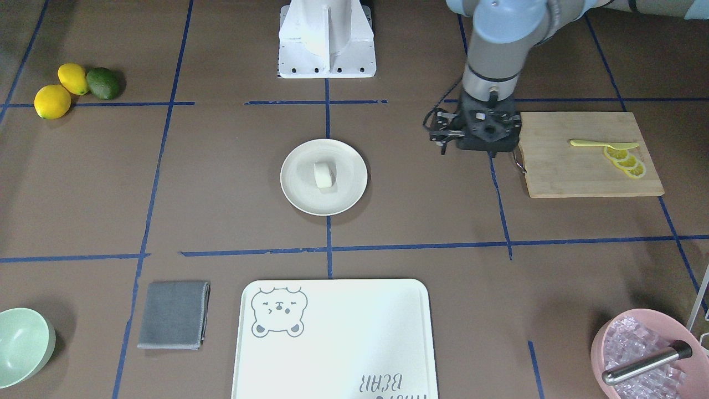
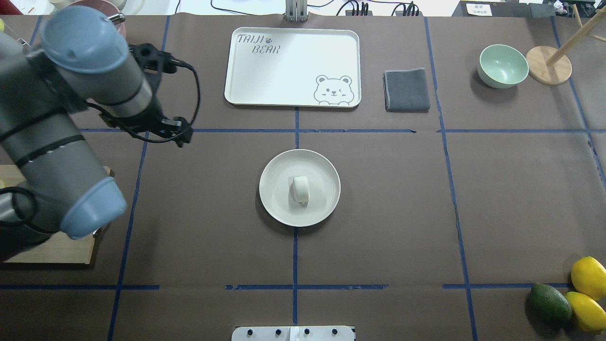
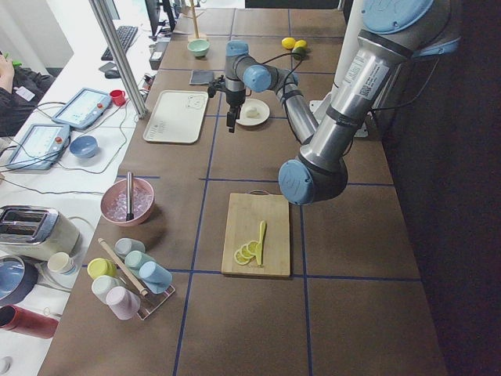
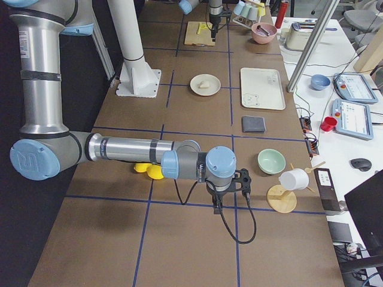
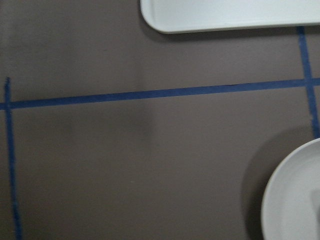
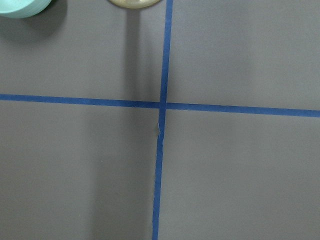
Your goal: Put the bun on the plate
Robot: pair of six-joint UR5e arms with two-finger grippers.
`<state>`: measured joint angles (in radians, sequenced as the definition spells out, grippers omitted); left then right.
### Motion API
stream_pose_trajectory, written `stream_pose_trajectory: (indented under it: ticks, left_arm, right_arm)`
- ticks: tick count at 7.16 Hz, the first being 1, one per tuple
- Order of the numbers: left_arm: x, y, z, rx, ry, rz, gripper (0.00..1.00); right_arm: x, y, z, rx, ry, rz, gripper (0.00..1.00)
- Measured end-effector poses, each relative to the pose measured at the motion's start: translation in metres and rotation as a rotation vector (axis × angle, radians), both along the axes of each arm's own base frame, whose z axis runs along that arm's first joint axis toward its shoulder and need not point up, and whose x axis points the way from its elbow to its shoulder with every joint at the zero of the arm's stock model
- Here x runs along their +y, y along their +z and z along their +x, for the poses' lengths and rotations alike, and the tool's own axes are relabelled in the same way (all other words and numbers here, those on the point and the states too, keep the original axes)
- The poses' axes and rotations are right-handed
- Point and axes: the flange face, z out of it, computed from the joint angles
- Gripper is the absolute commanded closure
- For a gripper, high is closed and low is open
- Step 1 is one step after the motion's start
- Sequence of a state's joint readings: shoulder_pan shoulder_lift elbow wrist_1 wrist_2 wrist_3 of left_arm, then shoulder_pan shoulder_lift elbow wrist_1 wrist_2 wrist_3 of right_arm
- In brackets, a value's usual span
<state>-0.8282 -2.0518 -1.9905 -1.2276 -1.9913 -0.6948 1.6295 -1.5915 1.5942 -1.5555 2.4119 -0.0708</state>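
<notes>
The small white bun (image 1: 324, 175) lies on its side in the middle of the round cream plate (image 1: 299, 191), also seen from overhead as the bun (image 2: 300, 188) on the plate (image 2: 277, 199). My left gripper (image 1: 483, 133) hangs pointing down above the bare table beside the cutting board, well apart from the plate. Its fingers are wide open. The left wrist view catches the plate's rim (image 5: 287, 200) and the tray's edge. My right gripper (image 4: 217, 205) hovers over the table near the green bowl, and it is open.
A bear-printed tray (image 2: 265, 90), grey cloth (image 2: 407, 90) and mint bowl (image 2: 503, 66) line the far side. Two lemons and an avocado (image 2: 549, 303) sit near right. The cutting board (image 1: 587, 177) holds lemon slices (image 1: 626, 162). A pink bowl (image 1: 609, 338) holds ice.
</notes>
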Motion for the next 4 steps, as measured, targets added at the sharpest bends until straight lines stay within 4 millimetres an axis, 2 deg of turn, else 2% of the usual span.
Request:
stream_pose_trajectory:
  ticks: [2, 4]
  left_arm:
    - [-0.019, 0.070, -0.112, -0.010, 0.081, -0.002, 0.00]
    - [-0.034, 0.154, -0.225, -0.003, 0.128, -0.013, 0.00]
  right_arm:
    - [-0.001, -0.003, -0.002, -0.002, 0.002, -0.001, 0.00]
    - [0.000, -0.005, -0.003, -0.003, 0.002, 0.002, 0.00]
